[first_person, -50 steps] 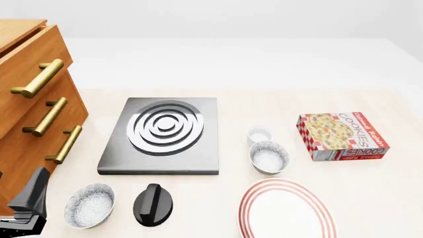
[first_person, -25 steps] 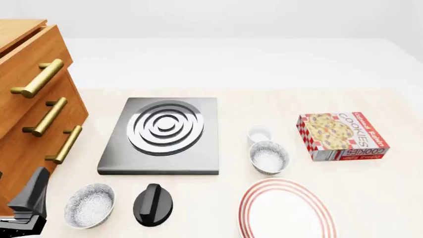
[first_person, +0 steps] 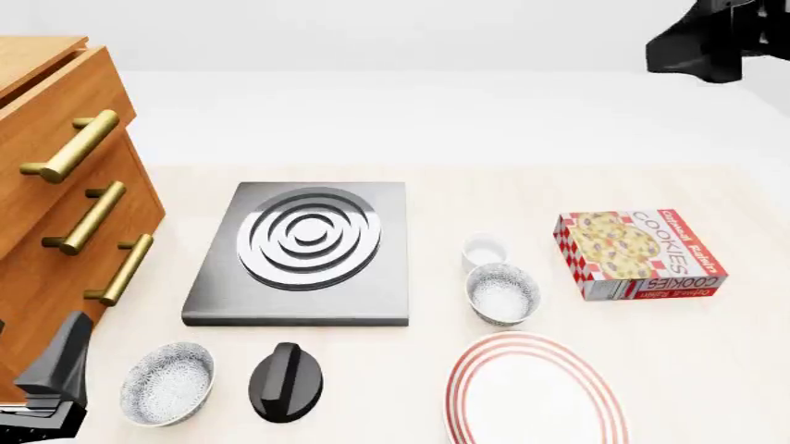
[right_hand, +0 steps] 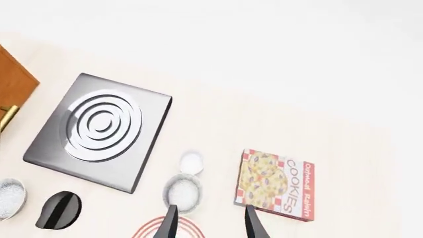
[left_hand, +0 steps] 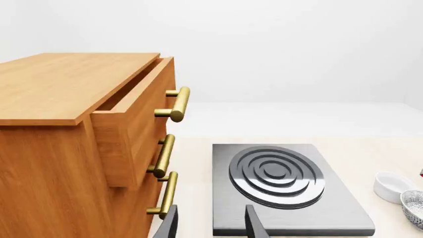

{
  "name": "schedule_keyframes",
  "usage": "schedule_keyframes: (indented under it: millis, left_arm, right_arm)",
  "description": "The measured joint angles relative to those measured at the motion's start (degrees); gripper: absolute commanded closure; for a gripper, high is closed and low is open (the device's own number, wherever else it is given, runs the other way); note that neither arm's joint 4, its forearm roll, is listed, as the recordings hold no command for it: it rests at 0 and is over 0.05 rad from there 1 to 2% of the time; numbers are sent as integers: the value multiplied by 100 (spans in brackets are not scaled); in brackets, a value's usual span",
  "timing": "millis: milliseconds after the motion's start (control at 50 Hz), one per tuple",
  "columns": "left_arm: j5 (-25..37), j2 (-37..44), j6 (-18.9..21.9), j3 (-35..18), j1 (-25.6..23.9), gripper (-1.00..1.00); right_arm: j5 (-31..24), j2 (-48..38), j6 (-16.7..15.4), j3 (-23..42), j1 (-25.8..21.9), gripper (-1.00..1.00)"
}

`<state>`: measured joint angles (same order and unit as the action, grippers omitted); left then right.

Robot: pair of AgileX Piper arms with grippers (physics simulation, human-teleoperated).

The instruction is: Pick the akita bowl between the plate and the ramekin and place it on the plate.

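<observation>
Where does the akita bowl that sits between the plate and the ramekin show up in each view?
Front view: akita bowl, right of centre, between ramekin and plate.
Left wrist view: only a cropped sliver of the bowl at the picture's edge.
Right wrist view: bowl just beyond the left claw.
Shared landmark: the stove burner plate.

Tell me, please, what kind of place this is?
Probably a simulated kitchen tabletop: a grey square stove plate with concentric rings, a black stove knob and a wooden drawer cabinet with brass handles.
</observation>
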<state>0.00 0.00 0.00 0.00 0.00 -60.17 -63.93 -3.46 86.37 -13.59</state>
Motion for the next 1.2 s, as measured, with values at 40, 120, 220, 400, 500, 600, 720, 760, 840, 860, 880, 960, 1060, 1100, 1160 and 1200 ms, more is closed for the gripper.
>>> schedule_keyframes:
  millis: [40, 120, 220, 400, 500, 600, 720, 760, 840, 860, 880, 960, 1060, 1100, 1160, 1200]
  left_arm:
    - [0, 0, 0, 0, 0, -100]
    - [0, 0, 0, 0, 0, -100]
    - [0, 0, 0, 0, 0, -100]
    - [0, 0, 0, 0, 0, -100]
    - [0, 0, 0, 0, 0, -100]
    - [0, 0, 0, 0, 0, -100]
    - [0, 0, 0, 0, 0, -100]
    - [0, 0, 0, 0, 0, -100]
    - [0, 0, 0, 0, 0, -100]
    - [0, 0, 0, 0, 0, -100]
    - [0, 0, 0, 0, 0, -100]
    - [0, 0, 0, 0, 0, -100]
    - [0, 0, 0, 0, 0, -100]
    - [0, 0, 0, 0, 0, -100]
    - [0, 0, 0, 0, 0, -100]
    - [0, 0, 0, 0, 0, -100]
  right_arm:
    - [2, -107, 49, -34, -40, -100]
    - [25, -322, 146, -128, -124, -100]
    - [85, -579, 264, -239, -193, -100]
    - [271, -999, 451, -436, -203, -100]
    - [375, -1222, 534, -572, -164, -100]
    - [509, -1444, 610, -737, -152, -100]
    - [684, -1743, 700, -925, -159, -100]
    - [737, -1831, 730, -976, -159, -100]
    - [824, -2017, 833, -1056, -189, -100]
    - [845, -2058, 857, -1074, -194, -100]
    - [866, -2101, 885, -1095, -203, -100]
    - [955, -2253, 969, -1183, -217, -100]
    - [1065, -2403, 1049, -1297, -226, -100]
    - [1112, -2458, 1083, -1347, -233, -100]
    - [1186, -2539, 1137, -1432, -252, -100]
    - [1236, -2587, 1179, -1494, -271, -100]
